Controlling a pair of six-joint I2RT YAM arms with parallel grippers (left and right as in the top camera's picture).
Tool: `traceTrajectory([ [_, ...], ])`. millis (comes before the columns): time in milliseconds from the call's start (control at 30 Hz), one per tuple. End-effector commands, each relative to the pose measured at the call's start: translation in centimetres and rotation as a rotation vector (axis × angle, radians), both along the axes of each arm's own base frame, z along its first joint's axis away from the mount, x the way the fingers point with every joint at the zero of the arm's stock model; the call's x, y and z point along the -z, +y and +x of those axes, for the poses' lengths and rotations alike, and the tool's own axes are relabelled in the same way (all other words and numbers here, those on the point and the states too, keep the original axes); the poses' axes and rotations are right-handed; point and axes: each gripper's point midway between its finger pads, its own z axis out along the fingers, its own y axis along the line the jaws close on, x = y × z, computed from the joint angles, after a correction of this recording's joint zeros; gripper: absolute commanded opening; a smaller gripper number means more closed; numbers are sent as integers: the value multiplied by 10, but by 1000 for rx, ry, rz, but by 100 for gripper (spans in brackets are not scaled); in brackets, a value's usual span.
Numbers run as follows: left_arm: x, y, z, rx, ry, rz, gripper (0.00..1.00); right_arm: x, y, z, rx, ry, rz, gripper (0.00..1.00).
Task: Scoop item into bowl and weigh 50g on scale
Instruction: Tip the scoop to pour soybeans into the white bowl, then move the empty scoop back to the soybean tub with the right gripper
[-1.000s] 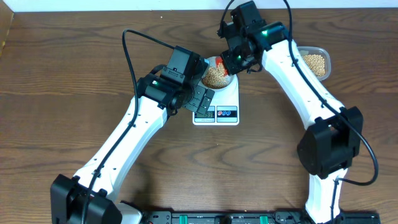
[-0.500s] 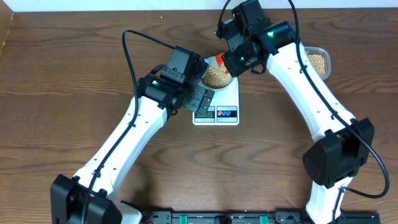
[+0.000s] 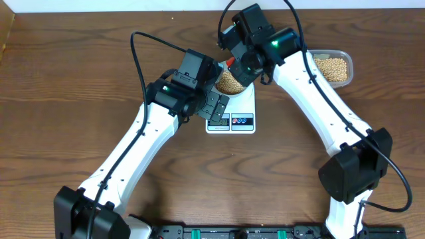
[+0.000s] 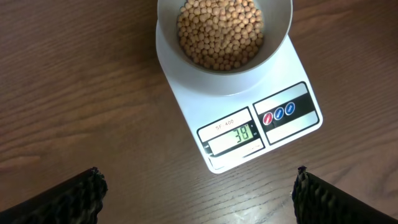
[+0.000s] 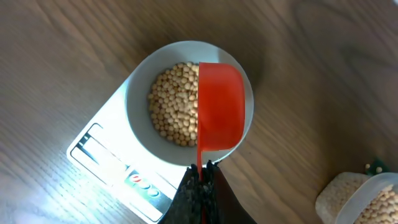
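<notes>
So the scale [image 4: 283, 78] sits near the middle of the wooden table [image 4: 62, 93], and the little pale bowl [image 4: 277, 37] is parked on its platform at the 12 o'clock end in the left wrist view. The beans [image 4: 219, 31] are piled in the bottom of the bowl, a decent heap but nowhere near the rim. The display [image 4: 235, 135] at the 6 o'clock end of the scale reads 38, with the round buttons [image 4: 278, 113] just beside it at 3 o'clock.

The right gripper [image 5: 200, 180] has its fingers pressed together on the thin handle of a red scoop [image 5: 219, 109]. In the right wrist view the scoop's cup hangs over the 3 o'clock half of the bowl, with the handle running straight down to 6 o'clock into the fingers. I can't tell how far it's tipped, or whether it touches the rim.

The left gripper [image 4: 199, 199] has its fingers spread wide with nothing between them, hovering over bare table at 6 o'clock of the scale in its own view.

From overhead, the clear plastic tub [image 3: 333, 66] with more of the same beans in it sits at about 2 o'clock from the scale, well apart from it.
</notes>
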Motion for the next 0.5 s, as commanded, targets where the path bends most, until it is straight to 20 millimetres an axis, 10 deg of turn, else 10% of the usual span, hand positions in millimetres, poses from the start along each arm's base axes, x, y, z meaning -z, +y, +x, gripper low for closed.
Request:
traceTrajectory([
  [0, -8, 3, 0, -2, -25, 4, 98, -19, -1, 5, -8, -64, -2, 1],
  [467, -8, 3, 0, -2, -25, 4, 98, -34, -3, 6, -7, -4, 183, 1],
])
